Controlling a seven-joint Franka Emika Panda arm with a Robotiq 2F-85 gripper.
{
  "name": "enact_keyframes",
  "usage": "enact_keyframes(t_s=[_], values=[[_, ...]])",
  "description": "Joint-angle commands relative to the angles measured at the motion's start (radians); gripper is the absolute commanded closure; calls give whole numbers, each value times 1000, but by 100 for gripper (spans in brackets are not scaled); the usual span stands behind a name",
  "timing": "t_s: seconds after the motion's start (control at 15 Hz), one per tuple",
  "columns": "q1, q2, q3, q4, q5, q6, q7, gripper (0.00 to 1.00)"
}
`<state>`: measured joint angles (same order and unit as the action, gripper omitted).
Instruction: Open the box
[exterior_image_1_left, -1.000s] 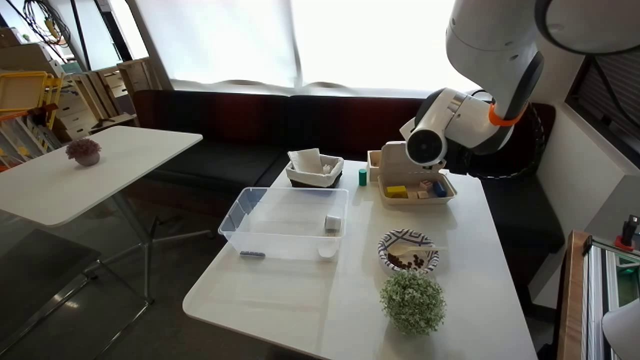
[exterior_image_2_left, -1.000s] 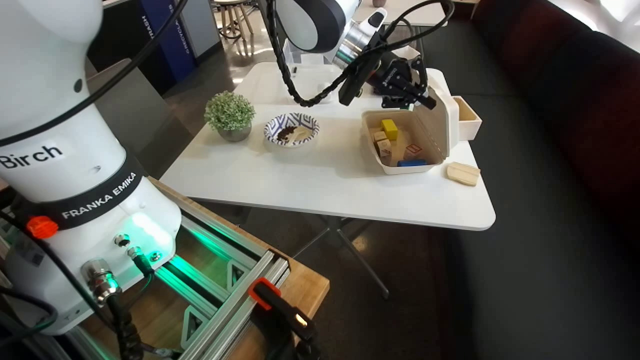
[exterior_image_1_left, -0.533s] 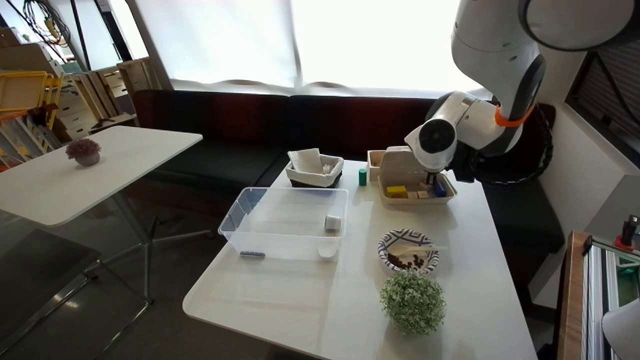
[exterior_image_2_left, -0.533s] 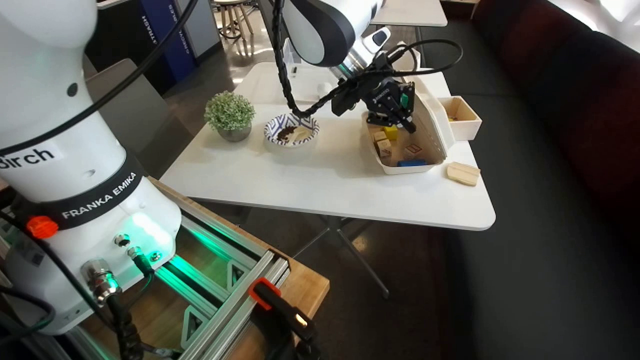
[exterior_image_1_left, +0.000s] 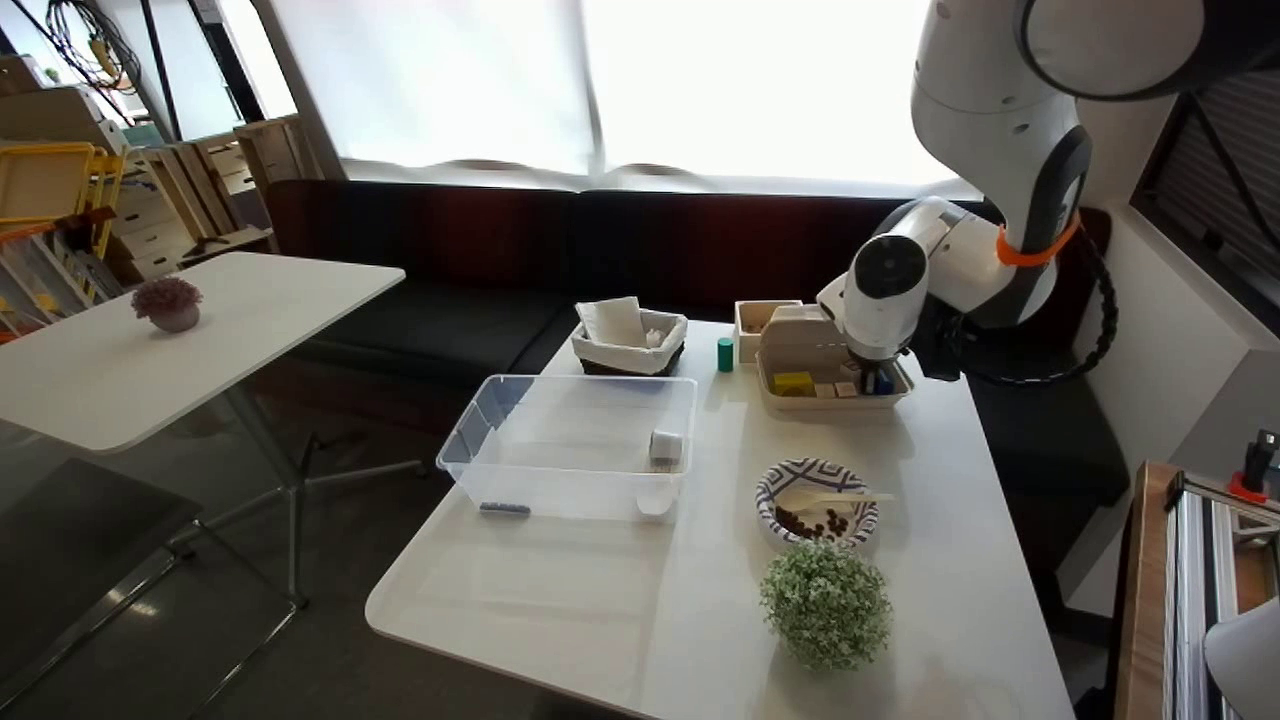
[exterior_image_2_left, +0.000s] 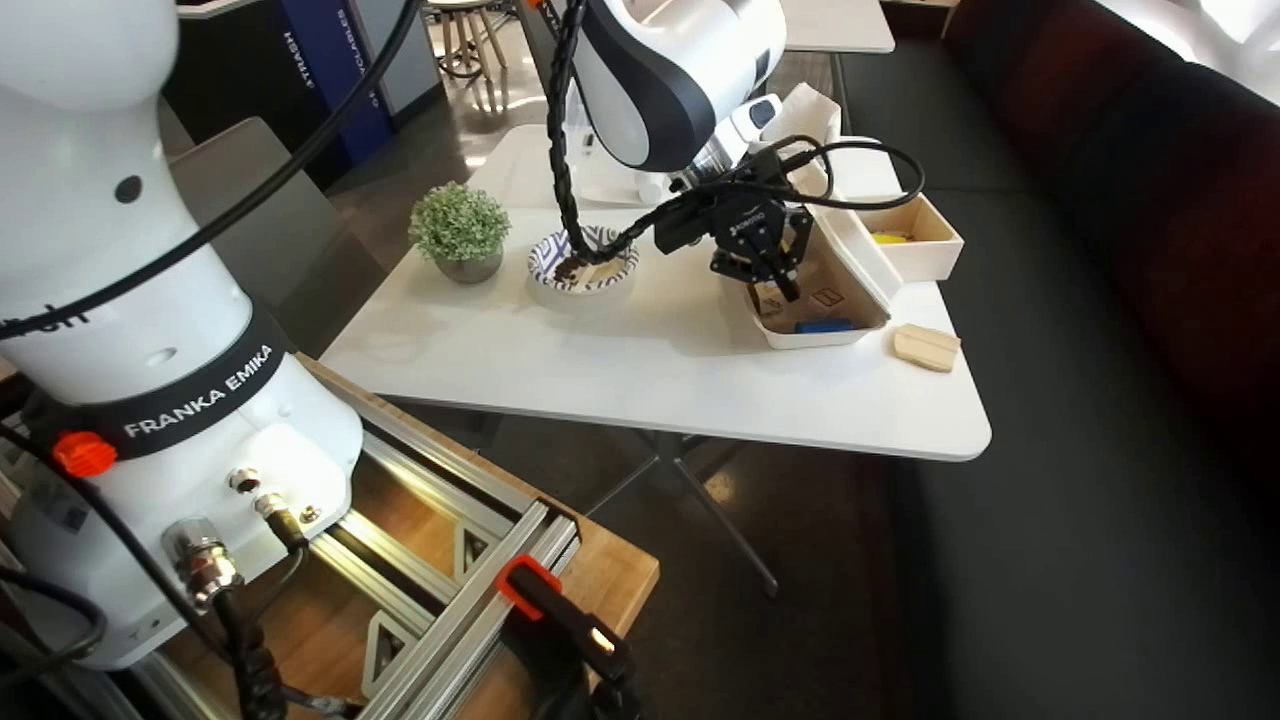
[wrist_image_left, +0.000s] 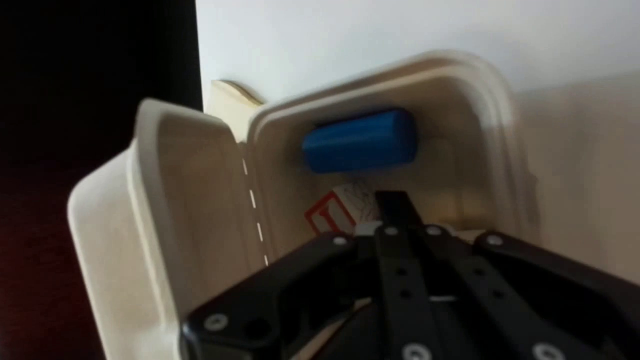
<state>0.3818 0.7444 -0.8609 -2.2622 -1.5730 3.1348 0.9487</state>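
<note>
The cream-white box (exterior_image_1_left: 835, 403) stands on the table with its hinged lid (exterior_image_1_left: 800, 335) raised. In an exterior view the box (exterior_image_2_left: 815, 340) shows its tan inside, and the lid (exterior_image_2_left: 850, 245) stands up at the hinge side. In the wrist view the lid (wrist_image_left: 202, 205) rises left of the dashed hinge line. A blue block (wrist_image_left: 360, 141) and a block with a red letter (wrist_image_left: 330, 212) lie inside. My gripper (wrist_image_left: 397, 207) is shut and empty, its tips over or inside the box. Whether the tips touch a block, I cannot tell. The gripper hides part of the contents.
A small open bin (exterior_image_2_left: 925, 240) stands behind the lid. A flat wooden piece (exterior_image_2_left: 926, 347) lies beside the box. Also on the table are a green cylinder (exterior_image_1_left: 725, 355), a lined basket (exterior_image_1_left: 630, 355), a clear tray (exterior_image_1_left: 570, 480), a patterned bowl (exterior_image_1_left: 770, 495) and a plant (exterior_image_1_left: 825, 605).
My gripper has moved down from beside the lid's upper part into the box area. The lid's top edge sits lower, and more of the bin behind shows. The base light turned from green to whitish.
</note>
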Motion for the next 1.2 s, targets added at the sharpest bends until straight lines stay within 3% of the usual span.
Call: enact_keyframes(t_s=[0.0, 1.13], values=[[-58, 29, 45, 18, 45, 51, -68, 100], [-223, -71, 250, -53, 195, 41, -366, 100]])
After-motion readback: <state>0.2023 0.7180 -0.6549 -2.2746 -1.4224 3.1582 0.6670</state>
